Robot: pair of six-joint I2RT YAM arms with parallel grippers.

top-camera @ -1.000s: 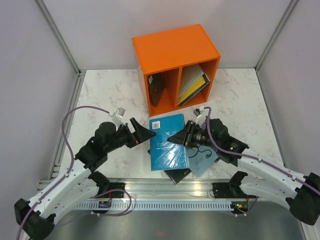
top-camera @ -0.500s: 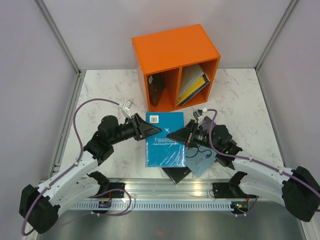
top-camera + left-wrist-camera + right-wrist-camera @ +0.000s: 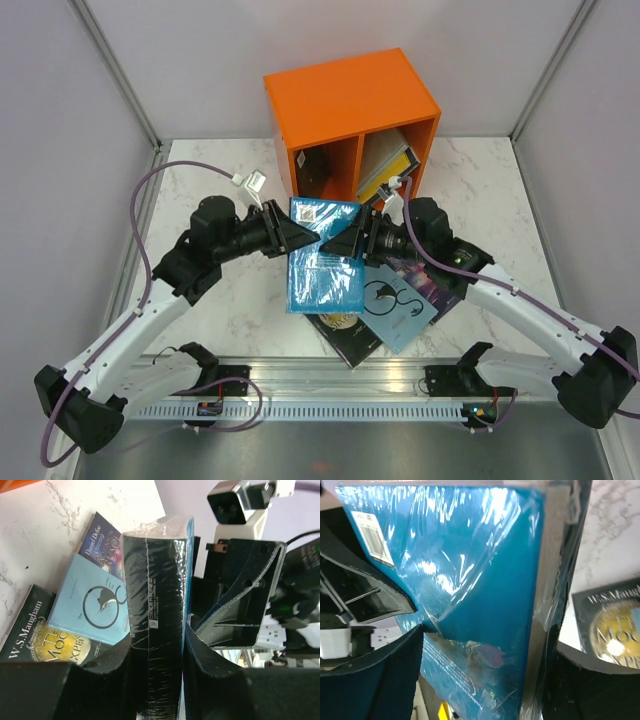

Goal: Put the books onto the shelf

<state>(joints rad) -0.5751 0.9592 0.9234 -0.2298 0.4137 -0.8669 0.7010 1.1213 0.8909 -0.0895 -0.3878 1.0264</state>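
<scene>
Handover, I judged. My left pincer (image 3: 157,655) was clamped on the shrink-wrapped teal book (image 3: 323,262), which sat between both pincers. My right pincer (image 3: 485,670) straddled its opposite edge, jaws wide; whether it gripped, I could not tell. Next: carry it ahead into the orange shelf (image 3: 350,95).

Dark green book (image 3: 27,630) partly under the light blue book (image 3: 92,602), its title incomplete

Your white marbled worktop (image 3: 210,170) carries the orange shelf (image 3: 350,95) at its back. In front of the shelf you have a dark green book (image 3: 340,335), a light blue book (image 3: 398,302) and a purple book (image 3: 432,285) overlapping, flat.
</scene>
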